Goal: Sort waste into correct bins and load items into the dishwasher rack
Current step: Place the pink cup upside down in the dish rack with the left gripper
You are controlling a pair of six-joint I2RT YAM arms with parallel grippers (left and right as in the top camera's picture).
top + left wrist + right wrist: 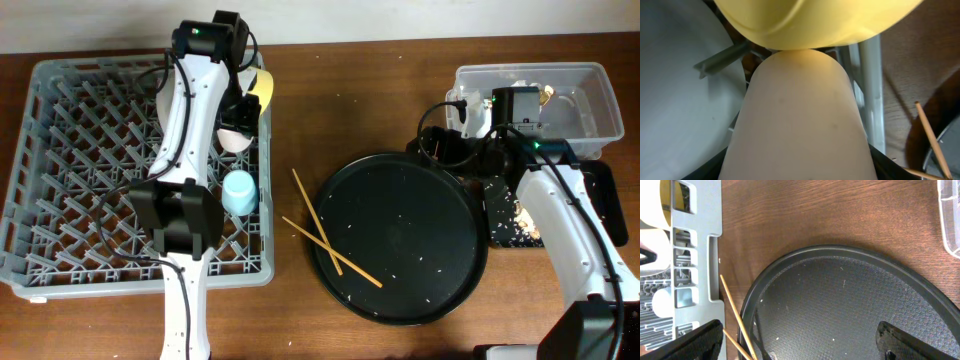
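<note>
My left gripper (243, 113) is shut on the small pink cup (236, 138) over the far right corner of the dishwasher rack (80, 200). In the left wrist view the pink cup (797, 115) fills the middle and touches the yellow bowl (815, 20), with the pale grey plate (675, 100) on its left. The yellow bowl (262, 88) and the blue cup (239, 190) sit in the rack. Two chopsticks (325, 238) lie crossed on the left rim of the round black tray (400, 235). My right gripper (800, 342) is open and empty above that tray.
The clear tub (590, 100) stands at the far right with scraps inside. The shallow black tray (600, 190) lies in front of it, under my right arm, with crumbs (520, 222) on it. Bare wooden table lies between the rack and the round tray.
</note>
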